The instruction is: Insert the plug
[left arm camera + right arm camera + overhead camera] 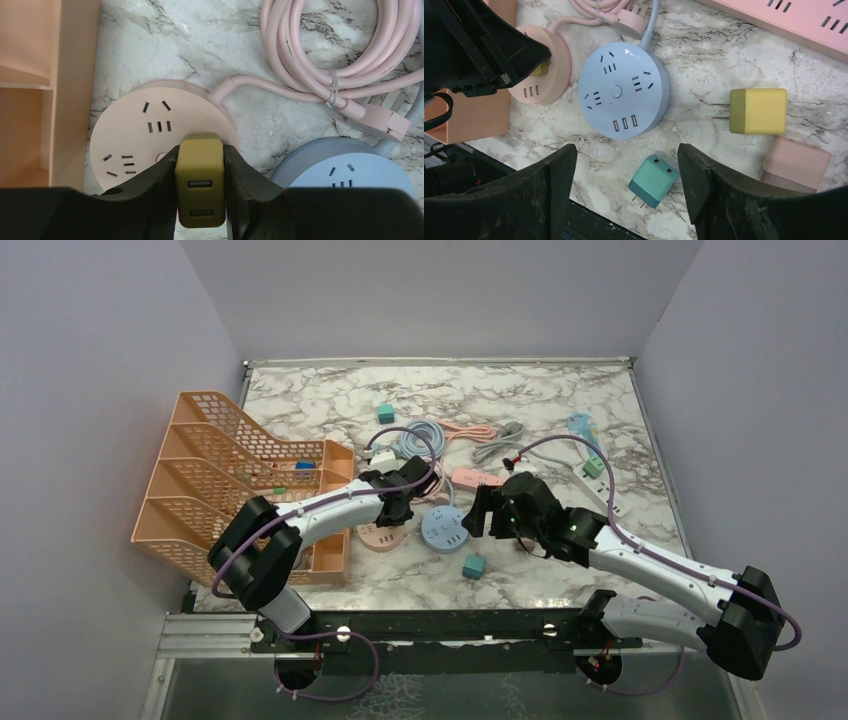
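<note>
The left fingers (157, 180) are clamped on the sides of the olive plug (200, 182), which sits between them over the rim of the pink round socket (150, 125); I cannot tell whether its prongs are in. The right fingers (549, 195) stand wide apart and hold nothing, above a teal plug (653, 181) lying on the counter (704, 60).

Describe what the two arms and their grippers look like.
The left arm and right arm have white links, bulky black joints and a purple cable looped along each. The left gripper and right gripper have broad, matte black fingers. Small green lights show near the right wrist.
</note>
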`<state>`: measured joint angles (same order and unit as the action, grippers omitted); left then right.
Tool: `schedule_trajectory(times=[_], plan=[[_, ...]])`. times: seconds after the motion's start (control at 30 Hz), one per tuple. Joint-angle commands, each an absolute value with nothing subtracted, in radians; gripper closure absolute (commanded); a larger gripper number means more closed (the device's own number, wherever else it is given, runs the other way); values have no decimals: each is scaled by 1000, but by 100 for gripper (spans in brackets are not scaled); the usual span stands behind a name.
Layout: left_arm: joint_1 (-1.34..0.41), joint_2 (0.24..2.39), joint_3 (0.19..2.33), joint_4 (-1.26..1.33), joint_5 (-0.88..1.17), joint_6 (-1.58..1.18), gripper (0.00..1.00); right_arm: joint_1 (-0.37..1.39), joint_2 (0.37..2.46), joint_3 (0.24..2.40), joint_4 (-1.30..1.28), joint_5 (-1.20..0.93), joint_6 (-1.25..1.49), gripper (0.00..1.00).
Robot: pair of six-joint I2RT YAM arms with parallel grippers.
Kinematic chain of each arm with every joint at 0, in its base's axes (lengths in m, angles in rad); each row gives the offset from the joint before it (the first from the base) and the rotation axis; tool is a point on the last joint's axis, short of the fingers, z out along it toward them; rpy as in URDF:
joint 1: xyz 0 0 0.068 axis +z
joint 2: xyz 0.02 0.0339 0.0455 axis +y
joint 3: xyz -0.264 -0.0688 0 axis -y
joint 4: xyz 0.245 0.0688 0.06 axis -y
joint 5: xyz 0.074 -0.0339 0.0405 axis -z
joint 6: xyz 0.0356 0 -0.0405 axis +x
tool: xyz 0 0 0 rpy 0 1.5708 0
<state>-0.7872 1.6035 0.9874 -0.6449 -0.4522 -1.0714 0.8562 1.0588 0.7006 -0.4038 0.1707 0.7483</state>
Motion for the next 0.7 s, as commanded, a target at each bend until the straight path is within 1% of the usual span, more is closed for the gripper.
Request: schedule_trajectory(times=[0.0, 0.17, 0.2, 0.3, 0.4, 0.43, 0.53, 0.6, 0.67], plan=[[-776, 1684, 876, -537, -338, -1105, 100, 862, 1060, 688, -398, 174, 760, 26], [-776, 1620, 891, -536, -349, -1072, 100, 862, 1053, 696, -411, 177, 761, 26], [-776, 1599, 902, -545, -361, -1060, 96, 862, 1051, 699, -418, 179, 761, 26], [-776, 1542, 961, -591, -393, -1023, 72, 862, 1043, 708, -438, 187, 762, 26], [-775, 1498, 1033, -643, -418, -992, 47, 862, 1035, 713, -466, 193, 770, 25], [-776, 1485, 1053, -660, -425, -982, 41, 862, 1034, 714, -478, 193, 775, 25], [-775, 1439, 1102, -697, -443, -950, 29, 862, 1038, 713, -501, 161, 780, 26], [-775, 1405, 1127, -714, -451, -927, 25, 862, 1049, 708, -503, 115, 759, 25], [-775, 1364, 1141, -716, -449, -903, 24, 862, 1085, 718, -528, 81, 748, 25]])
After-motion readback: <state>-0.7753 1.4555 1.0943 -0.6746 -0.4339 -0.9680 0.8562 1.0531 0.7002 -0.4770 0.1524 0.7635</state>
